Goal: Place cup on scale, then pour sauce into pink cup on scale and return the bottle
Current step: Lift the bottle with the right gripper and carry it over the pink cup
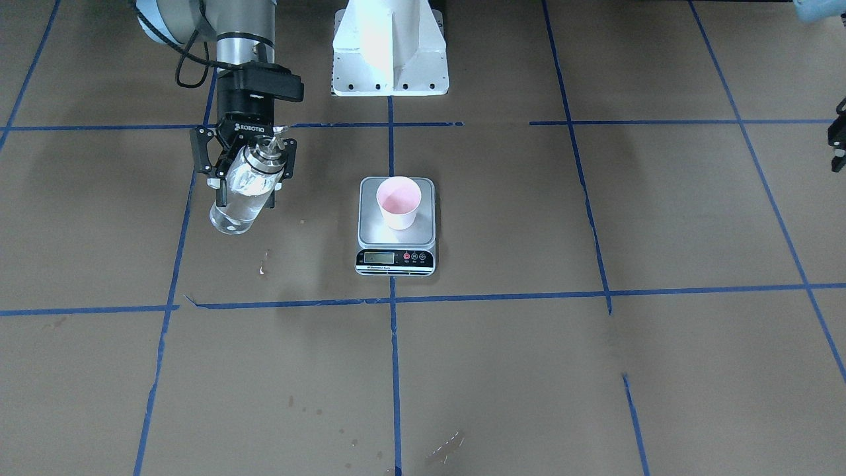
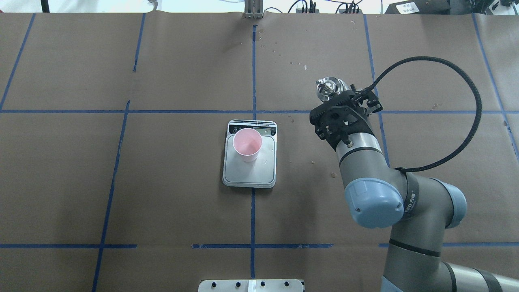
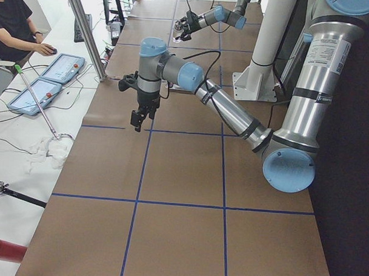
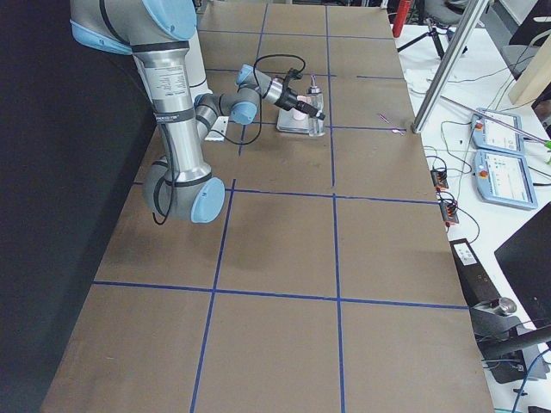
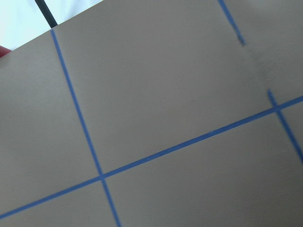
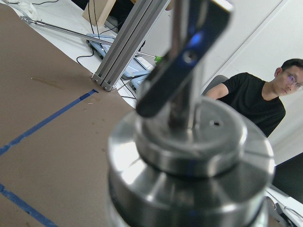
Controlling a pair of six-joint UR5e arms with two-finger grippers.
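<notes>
The pink cup (image 1: 398, 201) (image 2: 247, 144) stands upright on the scale (image 1: 395, 259) (image 2: 249, 175), toward its display end. Whether it holds sauce I cannot tell. My right gripper (image 1: 250, 184) (image 2: 341, 99) is shut on the clear glass bottle (image 1: 232, 213) just below its metal collar; the spout (image 2: 327, 87) points up. The bottle is about a scale's width from the scale, on my right. Up close in the right wrist view are the collar and spout (image 6: 189, 156). My left gripper (image 1: 838, 142) (image 3: 138, 117) hangs far off to the left over bare paper; it is wide open.
Brown paper with a blue tape grid (image 1: 393, 299) covers the table. The white robot mount (image 1: 390, 53) stands behind the scale. Small wet spots (image 1: 263, 268) lie near the bottle. A seated person (image 3: 12, 23), tablets (image 3: 59, 67) and an aluminium post (image 3: 85, 31) are beyond the far edge.
</notes>
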